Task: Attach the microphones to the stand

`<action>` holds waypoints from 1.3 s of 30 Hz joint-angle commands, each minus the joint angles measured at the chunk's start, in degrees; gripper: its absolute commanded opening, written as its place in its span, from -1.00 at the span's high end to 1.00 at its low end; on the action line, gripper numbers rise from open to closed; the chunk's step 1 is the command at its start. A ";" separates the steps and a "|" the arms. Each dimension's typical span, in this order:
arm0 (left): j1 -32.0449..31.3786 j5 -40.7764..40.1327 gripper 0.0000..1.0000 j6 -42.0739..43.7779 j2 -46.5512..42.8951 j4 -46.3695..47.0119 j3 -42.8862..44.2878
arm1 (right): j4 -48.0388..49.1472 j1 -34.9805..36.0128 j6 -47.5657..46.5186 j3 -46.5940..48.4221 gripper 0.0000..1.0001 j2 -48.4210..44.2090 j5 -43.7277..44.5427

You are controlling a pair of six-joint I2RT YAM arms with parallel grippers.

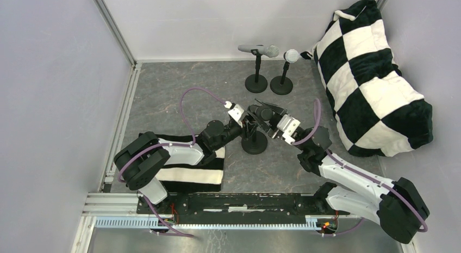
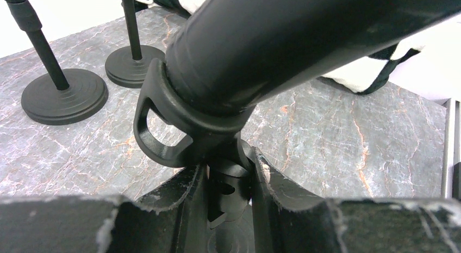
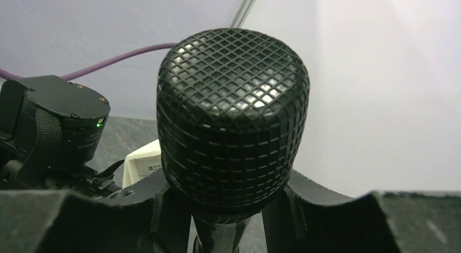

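The black microphone (image 1: 265,111) lies tilted in the clip of the middle stand (image 1: 254,142). In the left wrist view its barrel (image 2: 304,41) passes through the black clip ring (image 2: 163,128). My left gripper (image 1: 247,124) (image 2: 228,174) is shut on the stand's post just below the clip. My right gripper (image 1: 273,124) (image 3: 231,231) is shut on the black microphone just below its mesh head (image 3: 232,117). The silver-grey microphone (image 1: 258,49) and the white microphone (image 1: 291,55) sit on two stands at the back.
A black-and-white checkered bag (image 1: 375,79) fills the right side. A black-and-cream striped cloth (image 1: 201,174) lies under my left arm. The two back stand bases (image 2: 64,95) (image 2: 130,65) stand close behind the middle stand. Walls enclose the table.
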 commanded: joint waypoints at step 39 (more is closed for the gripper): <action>-0.85 3.31 0.96 -3.24 -1.42 -5.86 -0.24 | -48.56 -9.55 2.42 17.90 1.00 5.94 -14.69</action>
